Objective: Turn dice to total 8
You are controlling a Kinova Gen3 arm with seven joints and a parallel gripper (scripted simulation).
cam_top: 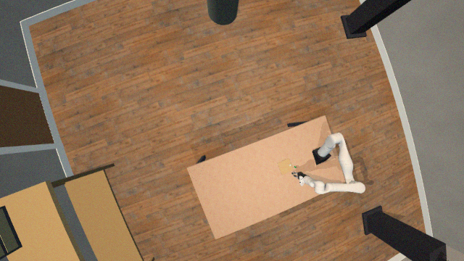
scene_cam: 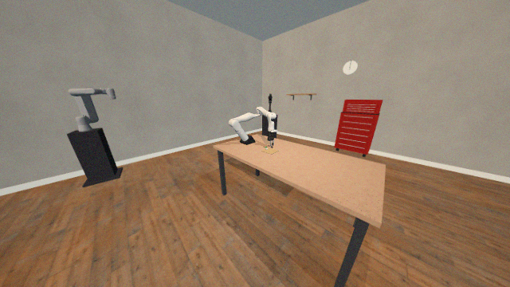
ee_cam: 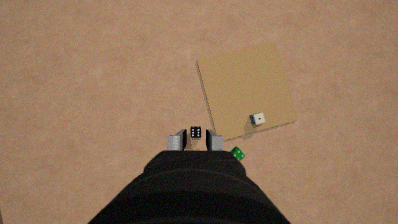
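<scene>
A tan square mat (ee_cam: 245,80) (cam_top: 283,167) (scene_cam: 272,151) lies on the table. A white die (ee_cam: 257,118) sits on the mat near its near edge, with one dot on top. A green die (ee_cam: 237,154) (cam_top: 294,167) lies on the bare table just off the mat's near corner. A black die (ee_cam: 195,132) lies on the bare table left of the mat, with several white dots on top. My gripper (ee_cam: 196,136) (cam_top: 294,175) (scene_cam: 271,144) is open. Its two grey fingers stand either side of the black die with a gap on each side.
The wooden table (cam_top: 235,196) (scene_cam: 335,179) (ee_cam: 90,75) carries only the arm, the mat and dice. The arm's base (cam_top: 321,156) stands on the table's far right end. A red tool cabinet (scene_cam: 357,127) and a second arm on a black pedestal (scene_cam: 93,155) stand away from the table.
</scene>
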